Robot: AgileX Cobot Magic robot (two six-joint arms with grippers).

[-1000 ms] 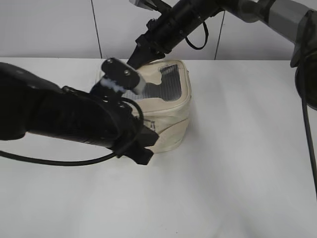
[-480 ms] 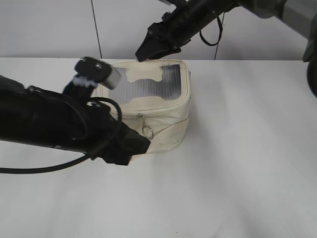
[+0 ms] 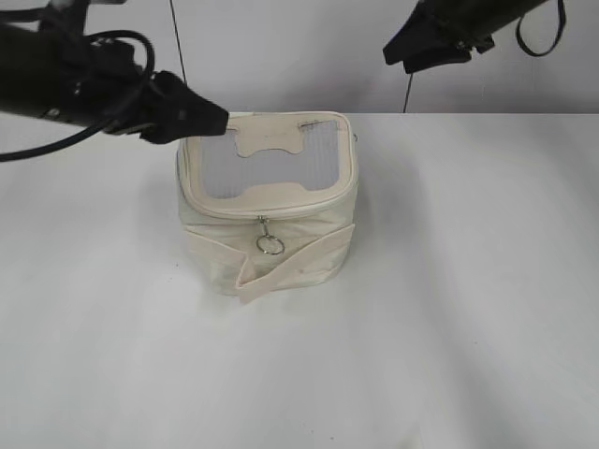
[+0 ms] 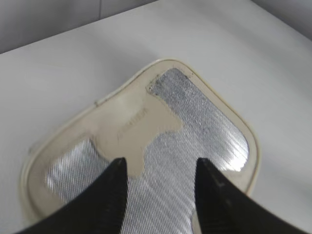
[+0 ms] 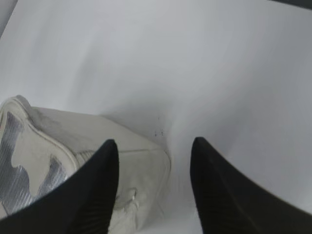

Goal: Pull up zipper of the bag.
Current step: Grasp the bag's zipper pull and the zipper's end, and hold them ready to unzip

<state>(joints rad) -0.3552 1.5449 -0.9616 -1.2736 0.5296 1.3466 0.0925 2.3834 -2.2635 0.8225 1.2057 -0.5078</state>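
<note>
The cream bag (image 3: 281, 253) stands on the white table, its lid a grey mesh window (image 3: 271, 168) with a bone-shaped patch. The zipper (image 3: 271, 211) runs round the lid rim and looks closed along the front; a silver ring pull (image 3: 270, 245) hangs at the front. My left gripper (image 3: 201, 120) is open and empty, above the bag's back left corner; the left wrist view shows its fingers (image 4: 161, 168) spread over the mesh lid (image 4: 204, 131). My right gripper (image 3: 407, 51) is open and empty, high to the back right; its fingers (image 5: 153, 148) frame the bag's side (image 5: 131, 165).
The white table (image 3: 449, 309) spreads around the bag, with a pale wall behind. A dark cable (image 3: 56, 140) hangs from the left arm at the left edge.
Both arms have drawn back from the bag. The left arm rose from the bag's front to the upper left. The right arm lifted away to the upper right. The bag's front now shows.
</note>
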